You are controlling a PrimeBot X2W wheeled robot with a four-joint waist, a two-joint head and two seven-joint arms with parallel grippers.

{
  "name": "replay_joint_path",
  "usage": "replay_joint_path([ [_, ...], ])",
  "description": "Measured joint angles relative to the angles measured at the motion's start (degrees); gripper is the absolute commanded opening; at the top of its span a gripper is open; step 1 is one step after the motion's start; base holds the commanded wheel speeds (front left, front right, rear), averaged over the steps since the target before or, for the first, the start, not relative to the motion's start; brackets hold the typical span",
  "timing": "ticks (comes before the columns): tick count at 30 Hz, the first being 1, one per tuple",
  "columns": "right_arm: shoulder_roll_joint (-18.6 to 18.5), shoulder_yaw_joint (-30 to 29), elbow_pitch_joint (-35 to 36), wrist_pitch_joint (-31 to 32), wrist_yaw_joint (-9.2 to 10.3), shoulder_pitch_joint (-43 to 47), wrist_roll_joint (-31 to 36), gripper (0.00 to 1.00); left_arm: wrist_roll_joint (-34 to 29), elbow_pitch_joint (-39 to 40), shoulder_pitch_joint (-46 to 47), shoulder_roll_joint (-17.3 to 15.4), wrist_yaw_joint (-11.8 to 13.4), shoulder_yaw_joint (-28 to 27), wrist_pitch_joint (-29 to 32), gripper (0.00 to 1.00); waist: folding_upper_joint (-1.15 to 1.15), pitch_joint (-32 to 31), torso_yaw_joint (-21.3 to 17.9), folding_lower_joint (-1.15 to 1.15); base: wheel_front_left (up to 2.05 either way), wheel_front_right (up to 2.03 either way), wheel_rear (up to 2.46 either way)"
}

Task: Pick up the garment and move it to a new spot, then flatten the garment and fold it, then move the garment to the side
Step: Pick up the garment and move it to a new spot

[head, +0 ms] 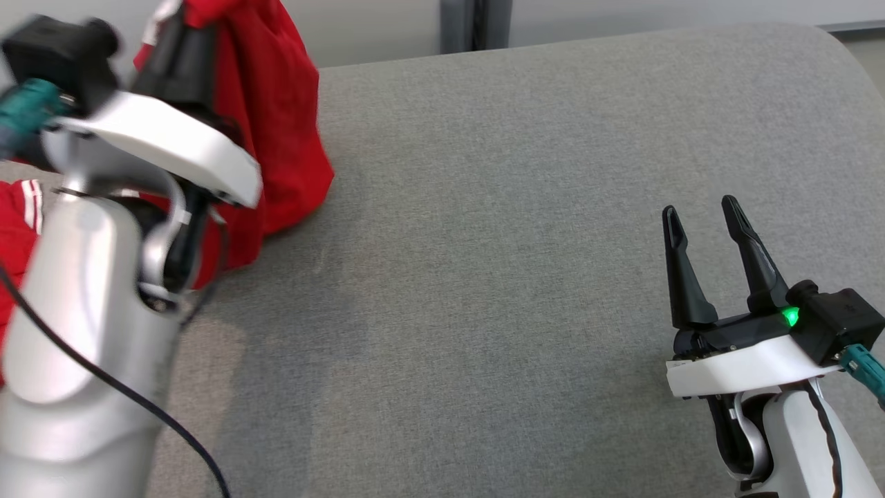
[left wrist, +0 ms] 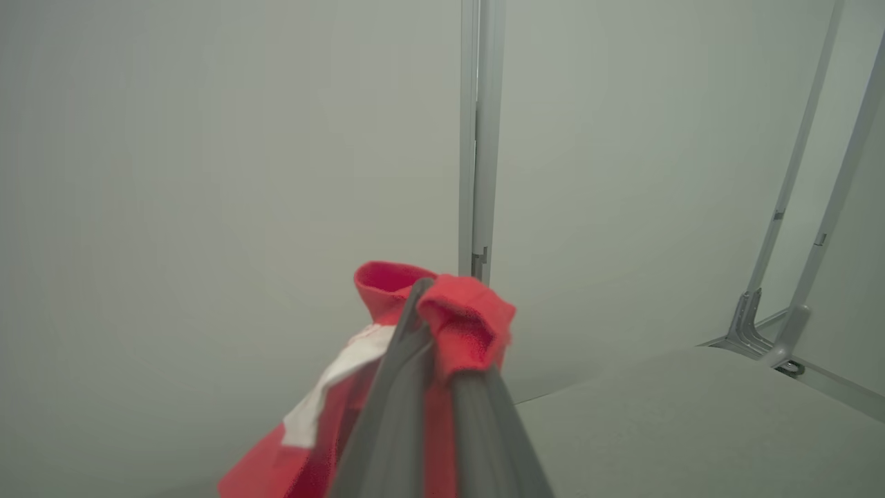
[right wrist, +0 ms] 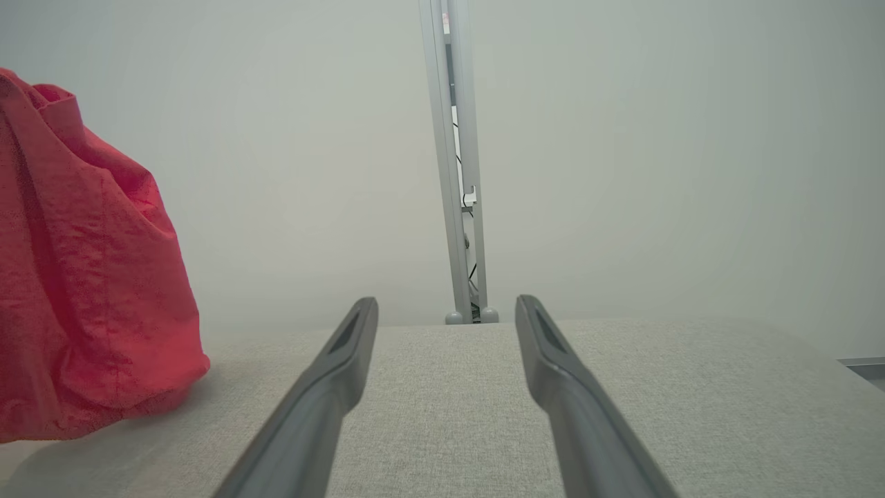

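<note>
Clamped the left gripper tight on a bunched fold of the soft red fabric garment, with red cloth curling over both long dark fingertips. Held that fold high above the flat grey woven-cloth table top. Let the rest of the garment hang in a loose bundle, reaching down to the table at the far left in the head view. Showed a white patch on the red cloth just below the pinch. Showed thin white stripes on a further red part at the left edge of the head view, partly hidden by the pale silver forearm. Trailed a thin black cable across that forearm. Left the right gripper released, its two dark fingers spread wide with nothing between them, raised above the right part of the table and well apart from the garment. Glowed green at a small light on the right wrist. Backed by a plain pale wall and a pale metal upright post beyond the table's far edge.
</note>
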State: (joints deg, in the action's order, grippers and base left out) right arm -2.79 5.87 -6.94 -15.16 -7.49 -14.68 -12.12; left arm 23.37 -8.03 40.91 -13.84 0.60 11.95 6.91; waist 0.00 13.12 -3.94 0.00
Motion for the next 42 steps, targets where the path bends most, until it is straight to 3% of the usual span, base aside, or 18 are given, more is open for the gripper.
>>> replay_joint_path([
  [6,0.0,0.2,0.3,0.0,0.00,-0.3,-0.3,1.00,1.2,0.3,-3.9,7.2,0.4,6.2,0.9,0.00,0.00,1.4,-1.6,0.00,0.00,0.00,0.00],
  [11,0.0,-0.1,0.9,0.0,-0.01,-2.5,-1.1,1.00,2.0,-4.0,-6.2,10.5,1.9,12.1,-0.3,0.00,0.00,3.3,-3.6,0.00,0.00,0.00,0.00],
  [18,0.0,-1.5,1.3,0.0,-0.01,-4.6,-1.7,1.00,6.1,-10.5,-5.3,11.0,5.9,21.3,-5.4,0.00,0.00,6.5,-6.8,0.00,0.00,0.00,0.00],
  [25,0.0,-2.3,1.3,0.0,-0.01,-5.7,-2.3,1.00,11.9,-13.9,0.8,11.0,12.2,29.6,-14.6,0.00,0.00,8.2,-9.2,0.00,0.00,0.00,0.00],
  [29,0.0,-2.1,1.2,0.0,-0.01,-5.7,-2.3,1.00,15.8,-15.5,3.3,11.1,14.0,35.6,-17.6,0.00,0.00,8.1,-9.6,0.00,0.00,0.00,0.00],
  [30,0.0,-1.9,1.2,0.0,-0.01,-5.7,-2.4,1.00,16.9,-15.9,3.8,11.0,13.9,37.4,-17.6,0.45,0.00,8.0,-9.7,0.00,0.00,0.00,0.00],
  [31,0.0,-1.8,1.1,0.0,-0.01,-5.7,-2.4,1.00,18.0,-16.6,4.2,11.0,13.5,39.5,-16.8,1.00,0.00,7.9,-9.7,0.00,0.00,0.00,0.00],
  [36,0.0,-1.8,0.9,0.0,-0.01,-5.8,-2.5,1.00,20.0,-19.6,5.9,11.1,12.4,46.8,-15.7,1.00,0.00,7.2,-9.1,0.00,0.00,0.00,0.00],
  [42,0.0,-2.0,0.6,0.0,-0.01,-5.5,-1.7,1.00,23.5,-20.9,6.6,11.1,11.7,49.0,-17.9,1.00,0.00,5.6,-7.0,0.00,0.00,0.00,0.00],
])
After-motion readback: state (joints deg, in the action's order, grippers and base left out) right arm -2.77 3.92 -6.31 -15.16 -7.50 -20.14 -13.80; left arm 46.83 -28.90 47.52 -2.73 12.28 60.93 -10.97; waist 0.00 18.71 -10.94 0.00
